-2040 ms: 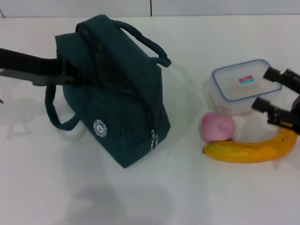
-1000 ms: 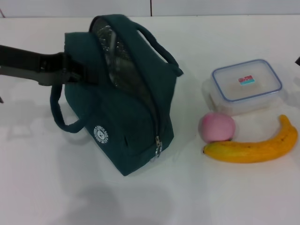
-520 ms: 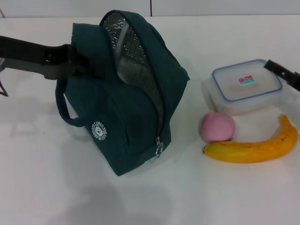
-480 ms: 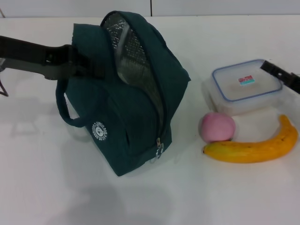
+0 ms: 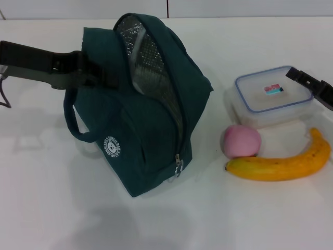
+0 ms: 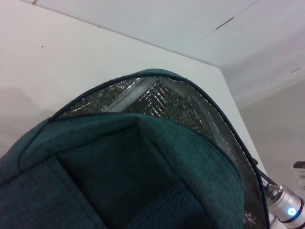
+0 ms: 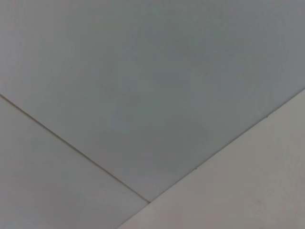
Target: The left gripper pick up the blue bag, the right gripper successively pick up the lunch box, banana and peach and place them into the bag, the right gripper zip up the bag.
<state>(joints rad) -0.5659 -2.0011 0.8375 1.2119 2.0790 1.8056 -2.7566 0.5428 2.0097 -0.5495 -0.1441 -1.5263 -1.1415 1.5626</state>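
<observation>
The blue bag point(image 5: 148, 130) stands tilted left of centre, its zipper open and the silver foil lining point(image 5: 151, 62) showing. My left gripper point(image 5: 96, 78) comes in from the left and is shut on the bag's left side. The left wrist view looks down on the bag's fabric point(image 6: 128, 167) and lining point(image 6: 171, 102). The lunch box point(image 5: 270, 96) sits at the right, with the peach point(image 5: 241, 140) and the banana point(image 5: 281, 165) in front of it. My right gripper point(image 5: 312, 86) pokes in from the right edge, over the lunch box's far right corner.
All of this lies on a white table point(image 5: 62, 208). One bag handle point(image 5: 77, 125) hangs loose on the bag's left side. The right wrist view shows only a grey wall point(image 7: 143, 71) and part of the table.
The left gripper raised the bag and shifted it right; its mouth now gapes, showing foil. The right gripper drew back to the edge of the view, then came back in over the lunch box's far right corner.
</observation>
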